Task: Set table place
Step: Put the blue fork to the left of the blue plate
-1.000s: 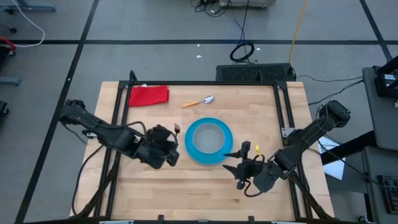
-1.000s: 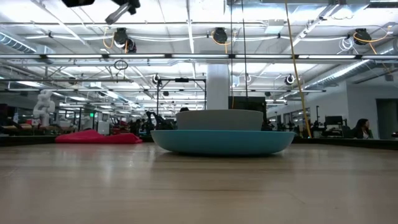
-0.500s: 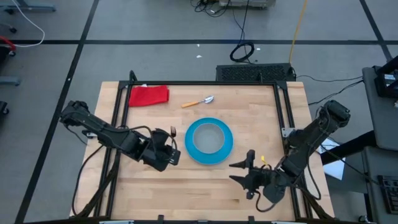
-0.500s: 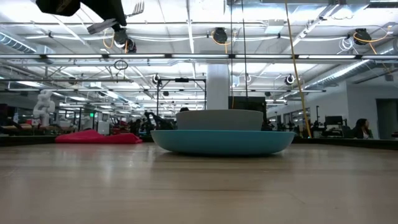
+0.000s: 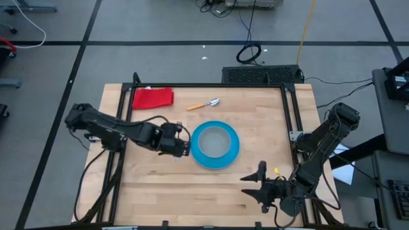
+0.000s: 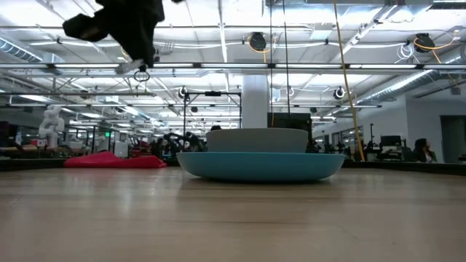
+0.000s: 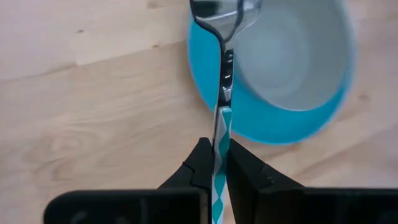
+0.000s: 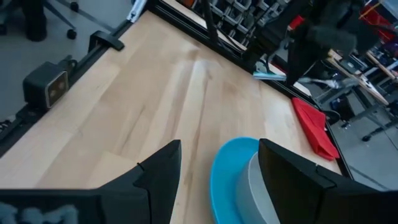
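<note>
The blue plate (image 5: 215,144) lies mid-table with the grey bowl (image 5: 215,139) standing in it; both show in the low view, plate (image 6: 261,166) and bowl (image 6: 256,140). My left gripper (image 5: 179,140) hovers just left of the plate, shut on the fork (image 7: 221,74). The fork's silver head (image 7: 224,15) is over the plate's left rim and the bowl's edge. The orange-handled spoon (image 5: 203,104) lies flat on the table behind the plate. My right gripper (image 5: 259,183) is open and empty near the table's near right corner. My left gripper pinches the fork's pale teal-patterned handle (image 7: 220,134) between its two fingers. The fingers slant down from the table's left and grip across the fork, whose head sticks out ahead of them. The fork is lifted clear of the table.
A red cloth (image 5: 153,97) lies at the table's far left corner. Black frame rails (image 5: 125,108) run along the table's left and right sides. Bare wood (image 5: 185,185) lies in front of the plate.
My left gripper has carried the fork toward the far edge and right, up to the plate's left rim, and has come lower. My right gripper has drawn back toward the table's near edge, staying open.
</note>
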